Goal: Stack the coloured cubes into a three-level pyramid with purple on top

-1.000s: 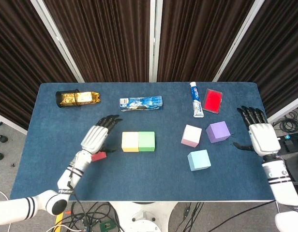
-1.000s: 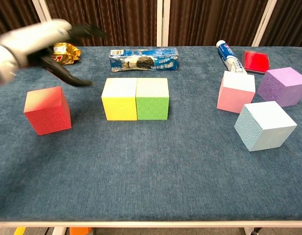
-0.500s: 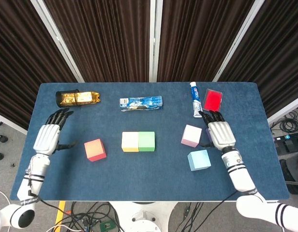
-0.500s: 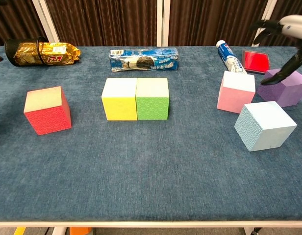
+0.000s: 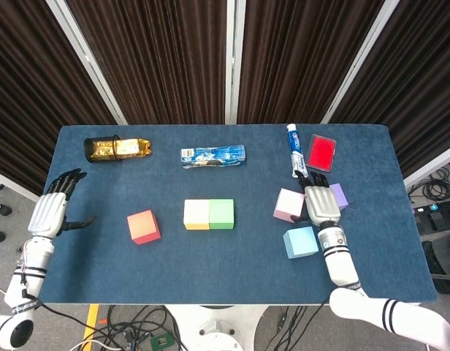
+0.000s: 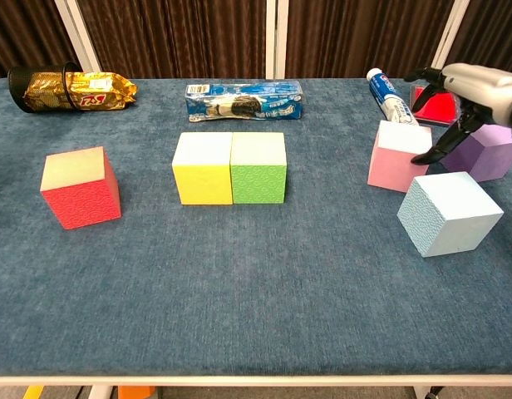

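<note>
Yellow cube (image 5: 196, 214) (image 6: 203, 168) and green cube (image 5: 221, 213) (image 6: 258, 167) sit side by side, touching, at the table's middle. The red cube (image 5: 143, 226) (image 6: 80, 187) stands alone to their left. On the right lie the pink cube (image 5: 288, 205) (image 6: 400, 155), the purple cube (image 5: 340, 194) (image 6: 487, 150) and the light blue cube (image 5: 301, 242) (image 6: 450, 213). My right hand (image 5: 320, 202) (image 6: 472, 90) hovers between pink and purple, fingers apart, holding nothing and partly covering purple in the head view. My left hand (image 5: 48, 212) is spread and empty at the table's left edge.
Along the far side lie a gold snack packet (image 5: 117, 148) (image 6: 73, 87), a blue wrapped packet (image 5: 212, 154) (image 6: 243, 100), a toothpaste tube (image 5: 296, 150) (image 6: 389, 97) and a flat red box (image 5: 321, 152) (image 6: 433, 103). The blue table's front edge (image 6: 256, 374) runs close to the chest camera.
My left hand drew back from the red cube to the table's left edge. My right hand moved in from the right edge to above the pink and purple cubes.
</note>
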You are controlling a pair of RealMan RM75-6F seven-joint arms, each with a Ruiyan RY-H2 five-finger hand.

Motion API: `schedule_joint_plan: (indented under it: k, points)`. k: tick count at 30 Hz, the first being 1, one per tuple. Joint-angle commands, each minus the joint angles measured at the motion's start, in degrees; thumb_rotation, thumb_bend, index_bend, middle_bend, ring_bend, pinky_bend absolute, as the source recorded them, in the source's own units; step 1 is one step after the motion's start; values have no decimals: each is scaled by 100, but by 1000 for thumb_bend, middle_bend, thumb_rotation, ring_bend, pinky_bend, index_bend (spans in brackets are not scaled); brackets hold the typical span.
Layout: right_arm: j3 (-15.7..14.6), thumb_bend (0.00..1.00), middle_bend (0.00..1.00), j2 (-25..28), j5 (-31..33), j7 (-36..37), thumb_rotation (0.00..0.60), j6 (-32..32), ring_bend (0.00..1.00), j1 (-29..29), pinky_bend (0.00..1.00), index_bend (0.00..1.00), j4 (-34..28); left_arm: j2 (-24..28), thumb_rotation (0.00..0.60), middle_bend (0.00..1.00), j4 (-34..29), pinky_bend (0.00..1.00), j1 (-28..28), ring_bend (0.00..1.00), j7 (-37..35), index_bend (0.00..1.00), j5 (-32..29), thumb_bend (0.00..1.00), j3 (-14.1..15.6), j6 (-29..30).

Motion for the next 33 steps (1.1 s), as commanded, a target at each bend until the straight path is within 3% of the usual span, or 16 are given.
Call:
schedule_joint_plan:
  k: [1,6,12,16,23,33]
  points:
    - [-2,19,280,-110,23,-59,600,-12,0,78,0,0,105,2,600,61,44,97,25,0,-55,110,13,173,-10,-19]
    - [-95,70,420,-220,-111,-240,600,103,13,150,0,0,266,-2,600,61,104,97,60,1,-153,111,57,173,-3,-78]
    - [-80,103,503,-124,-432,18,600,179,65,105,0,0,128,0,600,61,112,98,98,0,-212,111,120,173,-13,-81]
    - [-170,104,505,106,-1123,474,600,67,65,87,0,0,-25,24,600,61,82,98,106,1,-214,111,127,173,-27,-115]
    - [-415,103,497,486,-2109,1326,600,-906,66,397,0,0,150,54,600,62,45,98,102,1,-201,111,118,173,-57,-196]
    - [-527,104,458,438,-2713,1656,600,-1562,65,871,0,0,670,28,600,62,105,98,79,1,-192,111,95,173,-103,-291]
